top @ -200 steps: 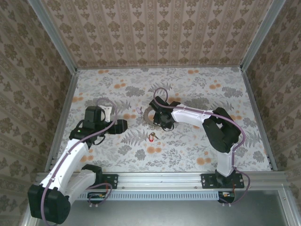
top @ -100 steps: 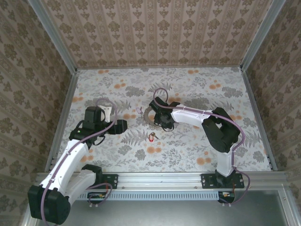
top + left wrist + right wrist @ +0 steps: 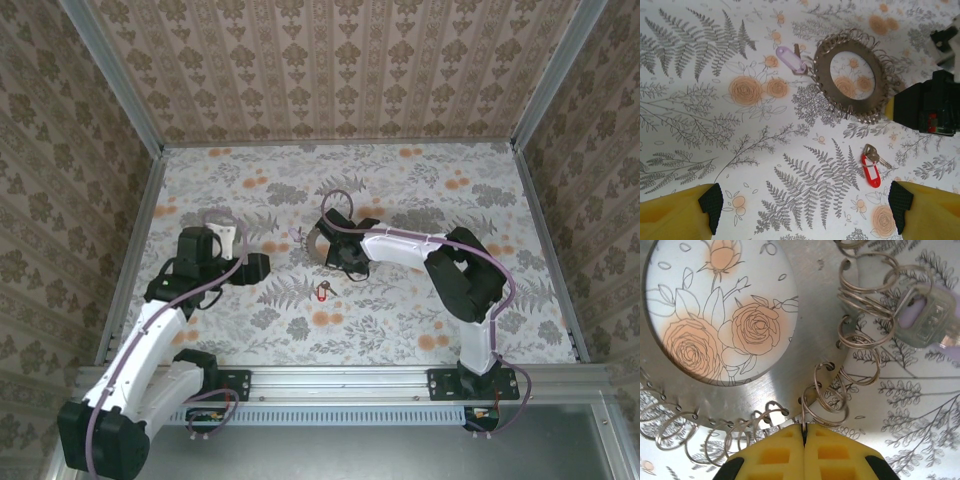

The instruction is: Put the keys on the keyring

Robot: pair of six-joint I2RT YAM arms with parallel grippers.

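Left wrist: keys (image 3: 871, 170) near keyring (image 3: 822, 70)

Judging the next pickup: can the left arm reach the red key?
Probably yes: the red key lies alone before the open left tool; the right tool grips the keyring beyond.

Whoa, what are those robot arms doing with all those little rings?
They are trying to get keys onto a big metal ring edged with little wire loops. The right claw is shut at the ring's edge and seems to pinch one wire loop. The left claw hangs open above the table, holding nothing. A key with a purple tag is already on the ring. The key with the red tag lies loose on the table, apart from the ring.
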